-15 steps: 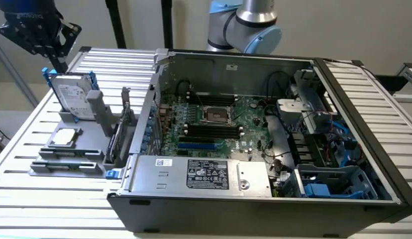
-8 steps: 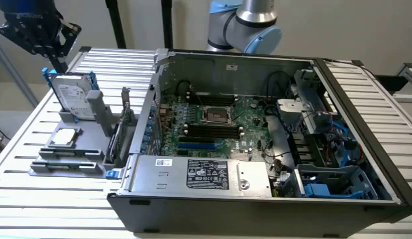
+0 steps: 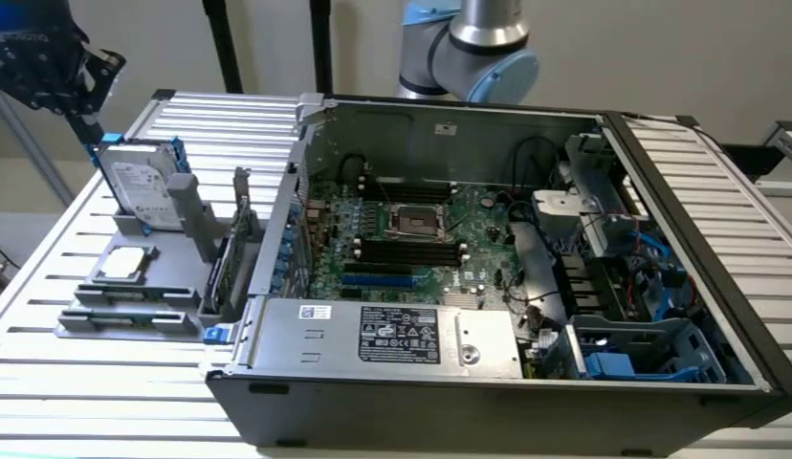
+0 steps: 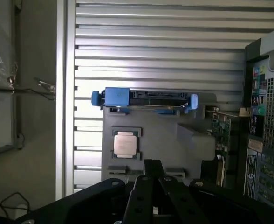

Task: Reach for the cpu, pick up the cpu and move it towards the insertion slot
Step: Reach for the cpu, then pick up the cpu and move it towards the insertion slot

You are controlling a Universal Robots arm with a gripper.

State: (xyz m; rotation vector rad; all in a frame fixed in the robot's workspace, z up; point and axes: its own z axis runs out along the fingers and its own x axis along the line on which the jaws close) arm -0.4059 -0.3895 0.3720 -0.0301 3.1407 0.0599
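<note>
The gripper (image 4: pixel 153 164) has its black fingers pressed together with nothing between them. In the exterior view the gripper (image 3: pixel 87 122) hangs at the far left, above the drive (image 3: pixel 141 196) and clear of everything below.

The cpu (image 4: pixel 126 143) lies flat, silvery face up, in a square recess of the grey holder (image 4: pixel 165 149), well apart from the fingertips. In the exterior view the cpu (image 3: pixel 124 264) sits on the holder (image 3: pixel 166 287) to the left of the case (image 3: pixel 498 402), nearer the camera than the drive.

The drive (image 4: pixel 146 99), with blue rails, stands on edge in the holder just beside the cpu. A green card (image 4: pixel 219 133) stands on the holder's side towards the case.

The holder and case rest on a slatted metal table (image 3: pixel 64 382). The case lies open, its board facing up, and the slot (image 3: pixel 418 222), a shiny frame with a dark centre, sits in the middle of the board. The arm (image 3: pixel 479 43) rises behind the case.
</note>
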